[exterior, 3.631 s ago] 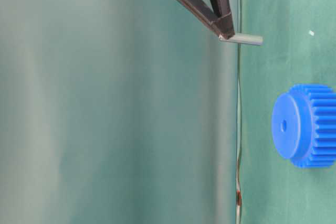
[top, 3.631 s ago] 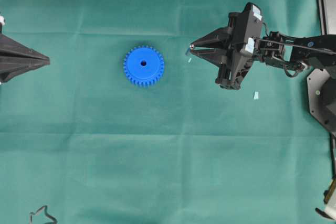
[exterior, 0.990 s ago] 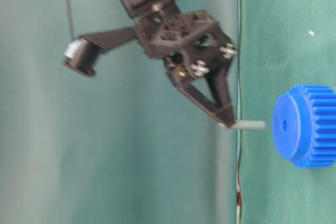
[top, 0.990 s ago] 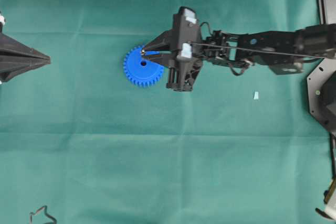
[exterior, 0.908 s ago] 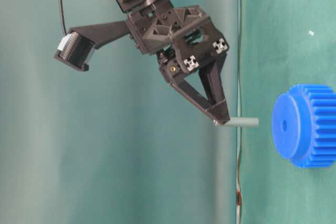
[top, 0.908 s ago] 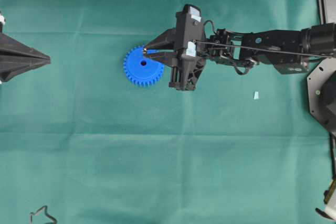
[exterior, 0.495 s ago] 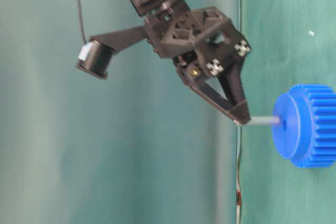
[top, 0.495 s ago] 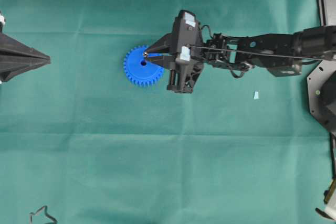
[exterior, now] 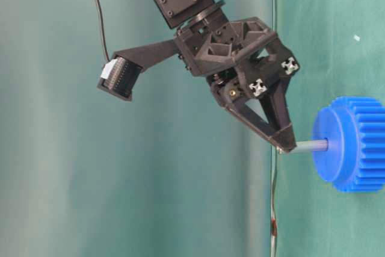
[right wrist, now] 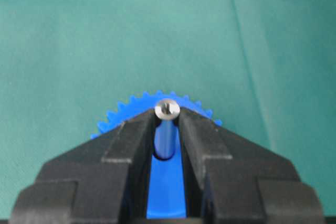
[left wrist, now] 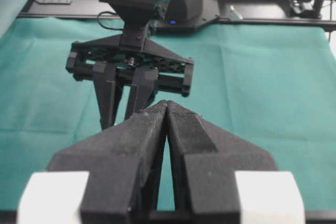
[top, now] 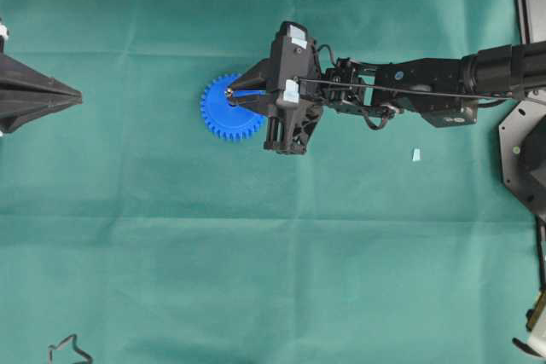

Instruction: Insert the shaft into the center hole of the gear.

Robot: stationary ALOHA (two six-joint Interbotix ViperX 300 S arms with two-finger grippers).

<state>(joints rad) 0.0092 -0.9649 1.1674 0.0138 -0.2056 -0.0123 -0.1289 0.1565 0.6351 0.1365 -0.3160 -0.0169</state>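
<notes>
Since half a second ago the right gripper (exterior: 286,144) has carried the small silver-grey metal shaft (exterior: 311,146) forward, and its tip now meets the flat face of the bright blue toothed plastic gear (exterior: 352,144) where before it stood just short.

We take the gear as our landmark. It lies flat on the green cloth (top: 256,279), teeth all round its rim.

- Shaft: clamped at its upper end between the right gripper's fingertips, shiny round head showing between them in the right wrist view. Its long axis runs square to the gear's face, free end pointing at the gear's middle.
- Center hole: partly hidden by the shaft and fingers, its dark rim showing at the shaft's lower end in the right wrist view. In the table-level view the tip touches the face at the middle, so we judge it is at the mouth of the hole or just entering; how deep, we cannot tell.
- Right gripper: directly over the gear, far the nearer arm.
- Left gripper (top: 75,98): well off to one side of the gear, fingers pressed together, holding nothing.
- Small pale scrap (top: 416,155): on the cloth well beyond the gear, below the right arm in the overhead view.

We judge the coming move to be a straight push along the shaft's own axis. Any tilt could jam the tip at the rim of the hole.
</notes>
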